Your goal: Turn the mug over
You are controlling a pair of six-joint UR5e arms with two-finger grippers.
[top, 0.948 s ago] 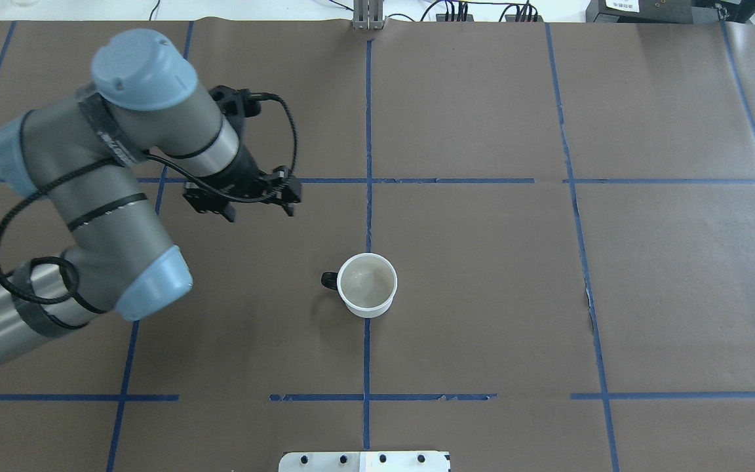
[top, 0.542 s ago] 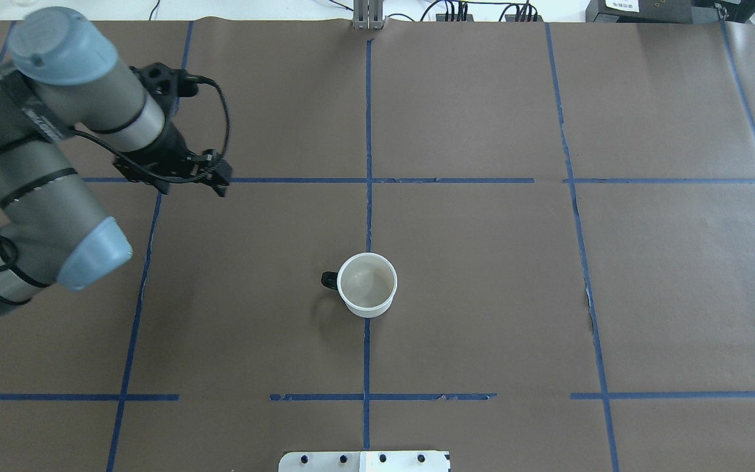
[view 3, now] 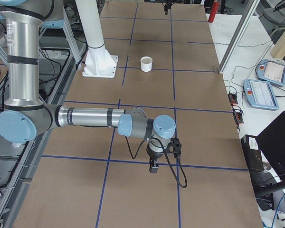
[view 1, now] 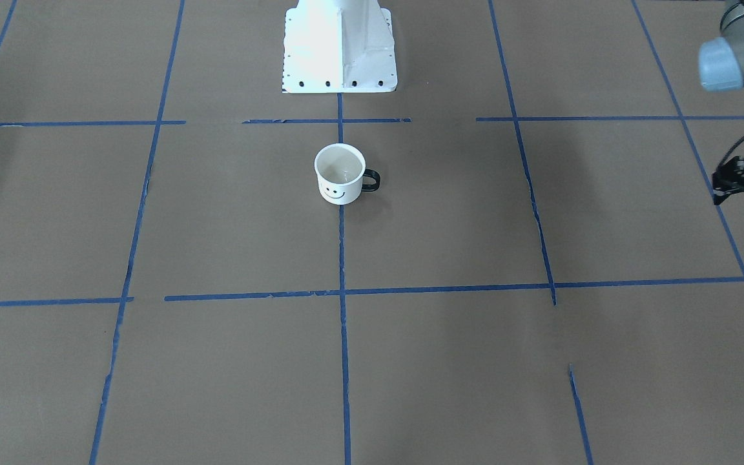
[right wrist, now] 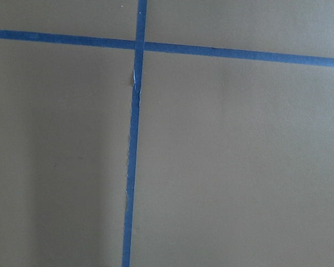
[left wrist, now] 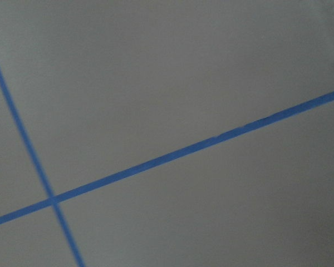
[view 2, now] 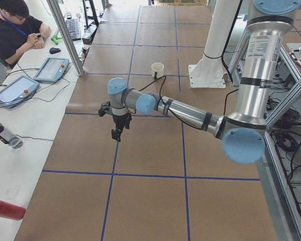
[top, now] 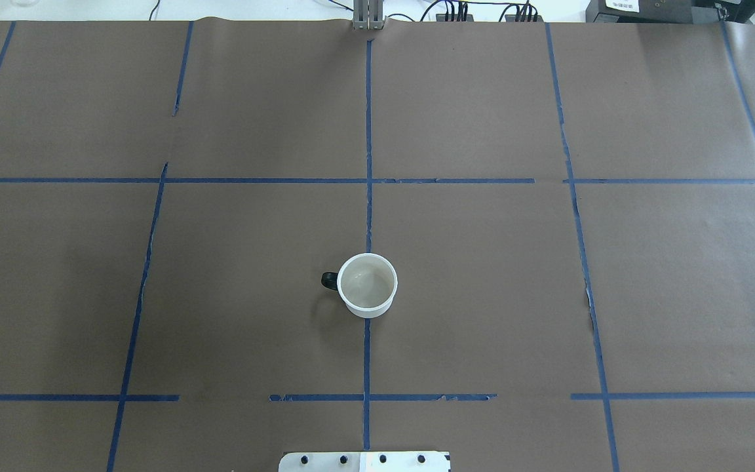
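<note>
- Mug (top: 367, 284): upright, mouth up, standing on the counter (top: 515, 282) astride the centre tape line (top: 367, 216), out in front of the white mounting plate (top: 364, 461).
- Handle (top: 329, 280): black loop, pointing to the robot's left. Smiley side turned away from the robot.
- Handling, by judgement: small, light and stiff. Glossy wall, so probably slippery. Liable to chip or clatter if let fall during the turn.
- Best hold, by judgement: pinch the rim wall opposite the handle, one finger inside and one outside. Or clamp across the body from the side, for rolling it over. Handle loop looks too small to trust.
- Left pincer (view 2: 116, 134): well away at the counter's left end, pointing down, holding nothing. Fully open.
- Right pincer (view 3: 153, 167): well away at the right end, well above the counter, nothing in it. Fully open.
- Room: bare paper all round the mug, counter edges well apart from it. Mounting plate the nearest obstacle, on the robot's side.
</note>
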